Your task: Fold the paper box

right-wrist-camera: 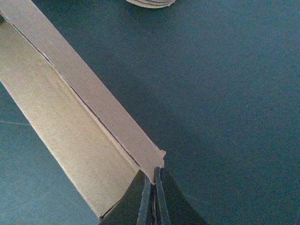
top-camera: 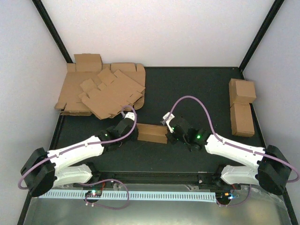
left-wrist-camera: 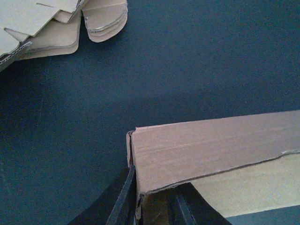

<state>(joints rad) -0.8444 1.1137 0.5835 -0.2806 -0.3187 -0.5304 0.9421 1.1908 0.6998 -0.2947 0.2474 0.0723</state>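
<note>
Box (top-camera: pixel 152 132) sits mid-table (top-camera: pixel 197 93) btwn both arms, long axis running L-R, one end twd each arm. Corrugated card, so I reckon it's light, stiff across panels, bends at creases, crushes if squeezed; best held by the thin end walls. L fingers (left-wrist-camera: pixel 150 208) pinch its L end wall. R fingers (right-wrist-camera: pixel 154 199) are pressed together at the R end corner; can't tell if they nip card.

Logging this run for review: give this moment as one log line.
paper box: carton shape, between grippers | left gripper: shut on its left end | right gripper: shut on its right-end corner
</note>
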